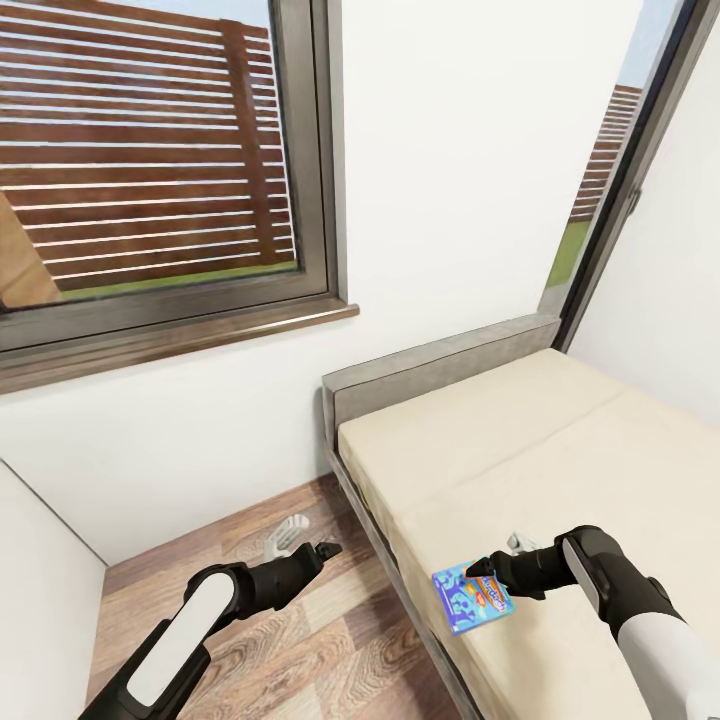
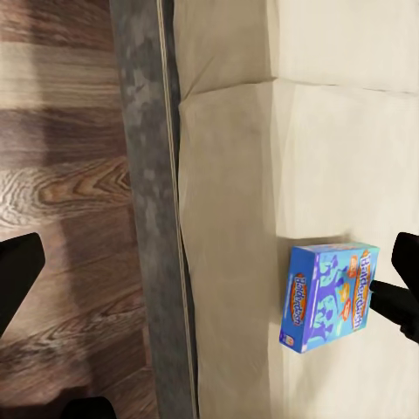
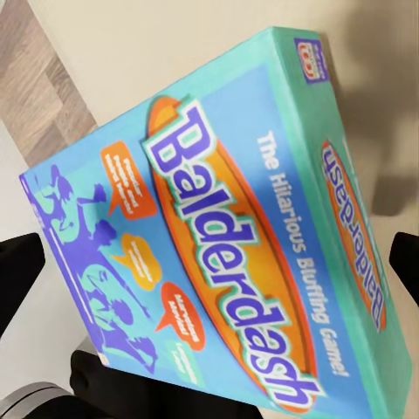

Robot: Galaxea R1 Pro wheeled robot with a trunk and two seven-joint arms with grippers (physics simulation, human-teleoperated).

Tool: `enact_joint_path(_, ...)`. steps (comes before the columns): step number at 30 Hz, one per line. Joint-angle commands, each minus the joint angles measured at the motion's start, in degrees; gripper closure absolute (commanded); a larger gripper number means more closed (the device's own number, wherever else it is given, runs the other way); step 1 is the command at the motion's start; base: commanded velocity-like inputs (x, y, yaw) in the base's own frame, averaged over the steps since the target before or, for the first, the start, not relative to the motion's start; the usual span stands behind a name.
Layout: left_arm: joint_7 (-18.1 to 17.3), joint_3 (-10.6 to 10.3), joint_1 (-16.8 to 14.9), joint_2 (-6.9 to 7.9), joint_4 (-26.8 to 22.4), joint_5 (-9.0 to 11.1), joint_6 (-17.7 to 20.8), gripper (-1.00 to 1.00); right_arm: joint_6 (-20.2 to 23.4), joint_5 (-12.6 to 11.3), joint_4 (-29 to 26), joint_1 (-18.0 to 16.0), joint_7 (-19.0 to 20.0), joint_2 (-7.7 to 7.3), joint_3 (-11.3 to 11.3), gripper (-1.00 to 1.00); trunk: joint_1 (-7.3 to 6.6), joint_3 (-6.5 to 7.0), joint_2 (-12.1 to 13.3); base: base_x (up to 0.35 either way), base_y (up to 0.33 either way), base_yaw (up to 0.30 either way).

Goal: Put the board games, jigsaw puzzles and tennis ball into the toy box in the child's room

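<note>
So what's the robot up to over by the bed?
The right gripper has reached onto the bed and sits at a blue game box reading "Balderdash", lying near the mattress edge. Its fingers straddle the box, but don't grip it. The left gripper hangs open over the wood floor beside the bed, holding nothing.

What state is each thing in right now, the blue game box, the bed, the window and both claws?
Blue Balderdash board game: closed, lying on the mattress near the bed's edge.
Bed: bare beige mattress.
Window: shut.
Right claw: open around the game box.
Left claw: open, holding nothing, over the floor.
</note>
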Motion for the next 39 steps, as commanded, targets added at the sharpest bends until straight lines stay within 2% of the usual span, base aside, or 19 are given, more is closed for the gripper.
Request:
enact_joint_path(1,0.6,-0.1,0.0,0.04,-0.1,0.6,-0.1,-1.0,0.3,0.2,0.0,0.0,0.1,0.02,-0.2,-1.0,0.0,-0.05,0.0,0.0,0.0,0.0)
enact_joint_path(13,0.5,-0.1,0.0,-0.03,0.2,0.6,-0.1,-1.0,-0.1,0.2,-0.1,0.0,-0.6,-0.15,-0.5,-1.0,0.0,-0.05,0.0,0.0,0.0,0.0)
enact_joint_path(16,0.5,-0.1,0.0,0.06,0.5,0.6,-0.1,-1.0,-1.4,0.2,-0.2,-0.1,-1.5,-0.61,-0.7,-1.0,0.0,-0.05,0.0,0.0,0.0,0.0)
enact_joint_path(21,-0.5,0.1,-0.1,0.11,3.0,0.6,-0.1,-1.0,-5.7,-0.1,-0.3,-0.3,-4.2,-2.53,-1.0,-1.0,0.0,-0.05,0.0,0.0,0.0,0.0)
enact_joint_path(22,-0.5,0.1,-0.1,0.11,3.0,0.6,-0.1,-1.0,-5.7,-0.1,-0.3,-0.3,-4.2,-2.53,-1.0,-1.0,0.0,-0.05,0.0,0.0,0.0,0.0)
enact_joint_path(25,-2.4,0.2,-0.2,-0.02,5.2,0.6,-0.2,-1.0,-7.8,-0.2,-0.4,-0.5,-5.4,-3.35,-1.2,-1.0,0.0,-0.05,0.0,0.0,0.0,0.0)
enact_joint_path(27,-5.8,0.3,-0.4,-0.17,7.9,0.6,-0.2,-1.0,-9.6,-0.3,-0.6,-0.6,-6.2,-4.21,-1.8,-1.0,0.0,-0.05,0.0,0.0,0.0,0.0)
enact_joint_path(28,-5.8,0.3,-0.4,-0.17,7.9,0.6,-0.2,-1.0,-9.6,-0.3,-0.6,-0.6,-6.2,-4.21,-1.8,-1.0,0.0,-0.05,0.0,0.0,0.0,0.0)
enact_joint_path(29,-7.9,0.3,-0.5,-0.23,9.5,0.6,-0.3,-1.0,-10.4,-0.4,-0.8,-0.6,-6.4,-4.68,-2.3,-1.0,0.0,-0.05,0.0,0.0,0.0,0.0)
enact_joint_path(30,-7.9,0.3,-0.5,-0.23,9.5,0.6,-0.3,-1.0,-10.4,-0.4,-0.8,-0.6,-6.4,-4.68,-2.3,-1.0,0.0,-0.05,0.0,0.0,0.0,0.0)
enact_joint_path(32,-12.9,0.3,-0.7,-0.32,12.9,0.6,-0.8,-1.0,-12.0,-0.4,-1.6,-0.7,-6.7,-5.55,-3.6,-1.0,0.0,-0.05,0.0,0.0,0.0,0.0)
enact_joint_path(33,-12.9,0.3,-0.7,-0.32,12.9,0.6,-0.8,-1.0,-12.0,-0.4,-1.6,-0.7,-6.7,-5.55,-3.6,-1.0,0.0,-0.05,0.0,0.0,0.0,0.0)
enact_joint_path(35,-17.7,0.4,-0.9,-0.4,16.1,0.6,-1.9,-1.0,-13.6,-0.5,-2.9,-0.6,-7.0,-6.2,-5.3,-1.0,0.0,-0.05,0.0,0.0,0.0,0.0)
enact_joint_path(36,-17.7,0.4,-0.9,-0.4,16.1,0.6,-1.9,-1.0,-13.6,-0.5,-2.9,-0.6,-7.0,-6.2,-5.3,-1.0,0.0,-0.05,0.0,0.0,0.0,0.0)
enact_joint_path(37,-19.9,0.4,-1.0,-0.45,17.7,0.7,-2.6,-1.0,-14.4,-0.5,-3.8,-0.5,-7.1,-6.44,-6.2,-1.0,0.0,-0.05,0.0,0.0,0.0,0.0)
enact_joint_path(38,-19.9,0.4,-1.0,-0.45,17.7,0.7,-2.6,-1.0,-14.4,-0.5,-3.8,-0.5,-7.1,-6.44,-6.2,-1.0,0.0,-0.05,0.0,0.0,0.0,0.0)
enact_joint_path(39,-21.9,0.4,-1.1,-0.53,19.4,0.7,-3.5,-1.0,-15.0,-0.5,-4.9,-0.4,-7.2,-6.62,-7.1,-1.0,0.0,-0.05,0.0,0.0,0.0,0.0)
